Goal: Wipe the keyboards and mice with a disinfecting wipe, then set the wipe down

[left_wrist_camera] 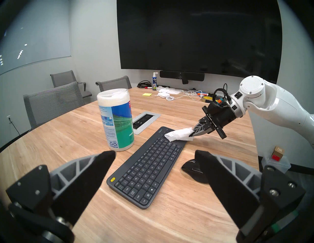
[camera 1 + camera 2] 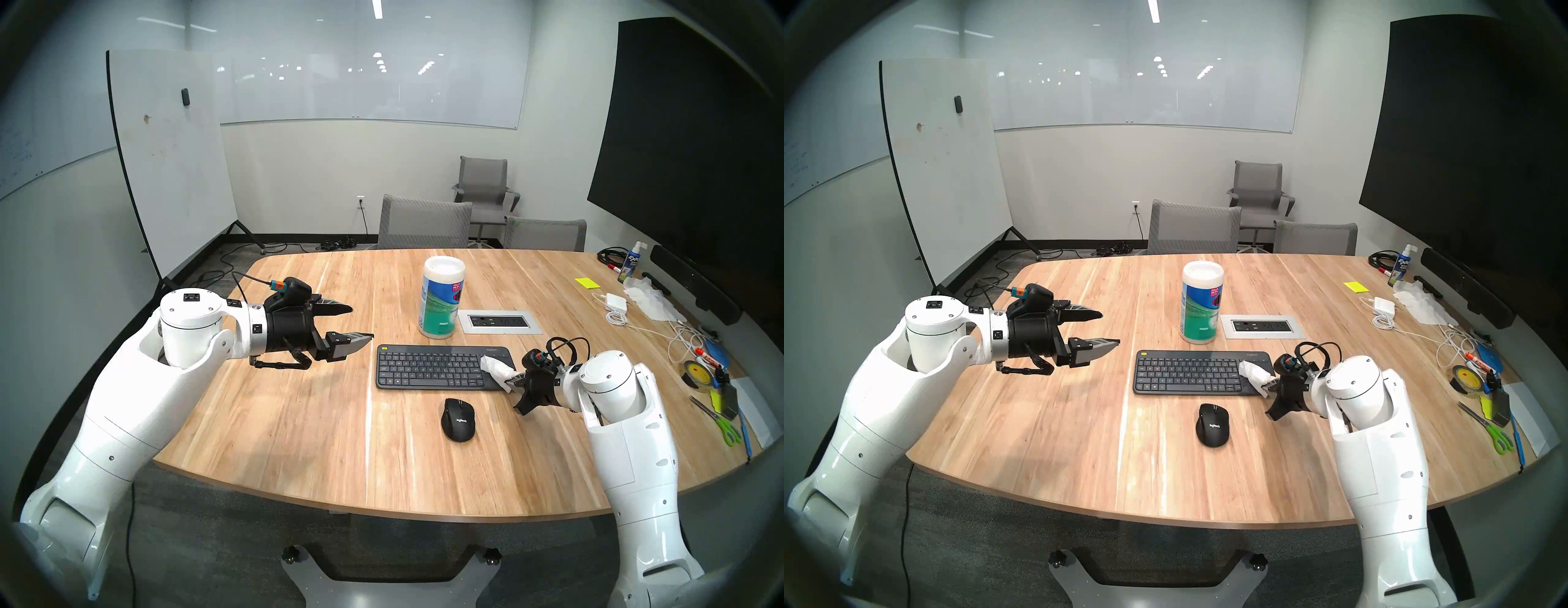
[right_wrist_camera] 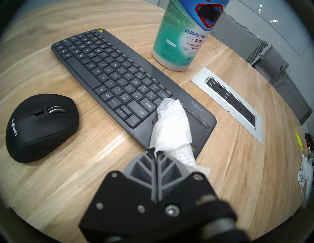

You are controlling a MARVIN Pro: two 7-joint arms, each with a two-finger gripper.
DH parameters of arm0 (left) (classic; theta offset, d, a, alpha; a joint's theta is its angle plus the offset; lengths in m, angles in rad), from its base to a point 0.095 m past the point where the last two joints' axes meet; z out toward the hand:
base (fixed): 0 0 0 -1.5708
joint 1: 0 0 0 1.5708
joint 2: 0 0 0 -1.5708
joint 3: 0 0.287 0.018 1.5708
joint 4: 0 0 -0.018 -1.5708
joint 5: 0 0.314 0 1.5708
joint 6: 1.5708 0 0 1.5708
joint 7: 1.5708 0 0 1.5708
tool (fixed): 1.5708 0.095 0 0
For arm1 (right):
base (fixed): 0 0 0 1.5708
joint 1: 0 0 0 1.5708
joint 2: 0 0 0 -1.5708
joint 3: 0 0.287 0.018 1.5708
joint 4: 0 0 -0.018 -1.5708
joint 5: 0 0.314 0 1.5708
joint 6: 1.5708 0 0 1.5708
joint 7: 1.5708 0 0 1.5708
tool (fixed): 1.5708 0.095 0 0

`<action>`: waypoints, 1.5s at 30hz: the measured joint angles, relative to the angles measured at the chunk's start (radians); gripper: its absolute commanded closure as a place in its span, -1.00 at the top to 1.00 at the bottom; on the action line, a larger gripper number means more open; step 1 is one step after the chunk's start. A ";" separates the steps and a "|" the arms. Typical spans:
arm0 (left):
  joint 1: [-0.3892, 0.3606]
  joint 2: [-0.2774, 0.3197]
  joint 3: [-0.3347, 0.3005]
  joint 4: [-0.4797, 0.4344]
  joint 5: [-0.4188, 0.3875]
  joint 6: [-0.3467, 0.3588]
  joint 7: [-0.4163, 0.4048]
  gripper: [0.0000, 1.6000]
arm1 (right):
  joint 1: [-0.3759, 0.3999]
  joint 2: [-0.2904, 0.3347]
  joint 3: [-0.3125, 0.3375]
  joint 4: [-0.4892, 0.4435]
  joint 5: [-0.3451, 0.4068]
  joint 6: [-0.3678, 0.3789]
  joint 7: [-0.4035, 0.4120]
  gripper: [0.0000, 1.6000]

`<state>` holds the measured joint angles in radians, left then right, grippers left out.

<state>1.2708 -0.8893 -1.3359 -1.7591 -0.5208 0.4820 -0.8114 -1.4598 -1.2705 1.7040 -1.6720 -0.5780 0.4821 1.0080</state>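
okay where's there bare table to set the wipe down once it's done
Bare wood lies between the keyboard and the left claw, and along the near edge in front of the mouse. The far right end is crowded with cables, tape and scissors.

The table (image 2: 297, 424) is overlooked from the head pair; the keyboard (image 1: 149, 168) is seen closer, from opposite ends, by both wrist views.

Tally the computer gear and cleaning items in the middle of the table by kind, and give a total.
Keyboard: 1
Mouse: 1
Wipe canister: 1
Wipe, pinched in the right gripper on the keyboard's touchpad end: 1
Total: 4
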 measured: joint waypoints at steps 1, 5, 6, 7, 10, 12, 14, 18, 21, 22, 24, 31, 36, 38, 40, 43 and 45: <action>0.000 0.000 0.000 0.000 0.000 0.000 0.000 1.00 | -0.004 0.000 0.000 -0.005 0.002 -0.005 0.002 -1.00; 0.000 0.000 0.000 0.000 0.000 0.000 0.000 1.00 | -0.015 -0.004 0.000 -0.019 0.009 -0.025 0.009 -1.00; 0.000 0.000 0.000 0.000 0.000 0.000 0.000 1.00 | -0.020 -0.006 -0.001 -0.025 0.012 -0.032 0.011 -1.00; 0.000 0.000 0.000 0.000 0.000 0.000 0.000 1.00 | -0.021 -0.007 -0.001 -0.027 0.012 -0.034 0.011 -1.00; 0.000 0.000 0.000 0.000 0.000 0.000 0.000 1.00 | -0.027 -0.012 -0.006 -0.035 0.015 -0.044 0.015 -1.00; 0.000 0.000 0.000 0.000 0.000 0.000 0.000 1.00 | -0.029 -0.016 -0.013 -0.039 0.017 -0.051 0.018 -1.00; 0.000 0.000 0.000 0.000 0.000 0.000 0.000 1.00 | -0.029 -0.020 -0.020 -0.042 0.018 -0.057 0.020 -1.00; 0.000 0.000 0.000 0.000 0.000 0.000 0.000 1.00 | -0.029 -0.027 -0.032 -0.051 0.019 -0.065 0.021 -1.00; 0.000 0.000 0.000 0.000 0.000 0.000 0.000 1.00 | -0.029 -0.034 -0.043 -0.060 0.020 -0.070 0.020 -1.00; 0.000 0.000 0.000 0.000 0.000 0.000 0.000 1.00 | -0.029 -0.035 -0.045 -0.061 0.020 -0.070 0.019 -1.00; 0.000 0.000 0.000 0.000 0.000 0.000 0.000 1.00 | -0.029 -0.040 -0.052 -0.065 0.020 -0.071 0.016 -1.00; 0.000 0.000 0.000 0.000 0.000 0.000 0.000 1.00 | -0.030 -0.054 -0.075 -0.077 0.016 -0.071 0.002 -1.00; 0.000 0.000 0.000 0.000 0.000 0.000 0.000 1.00 | -0.032 -0.064 -0.092 -0.085 0.008 -0.069 -0.008 -1.00; 0.000 0.000 0.000 0.000 0.000 0.000 0.000 1.00 | -0.034 -0.067 -0.099 -0.088 0.004 -0.066 -0.010 -1.00; 0.000 0.000 0.000 0.000 0.000 0.000 0.000 1.00 | -0.037 -0.070 -0.105 -0.091 0.000 -0.062 -0.013 -1.00; 0.000 0.000 0.000 0.000 0.000 0.000 0.000 1.00 | -0.042 -0.075 -0.112 -0.097 -0.005 -0.055 -0.016 -1.00; 0.000 0.000 0.000 0.000 0.000 0.000 0.000 1.00 | -0.047 -0.078 -0.116 -0.102 -0.007 -0.051 -0.018 -1.00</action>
<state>1.2708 -0.8893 -1.3359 -1.7590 -0.5208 0.4820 -0.8114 -1.5064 -1.3483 1.5878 -1.7740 -0.5853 0.4313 0.9904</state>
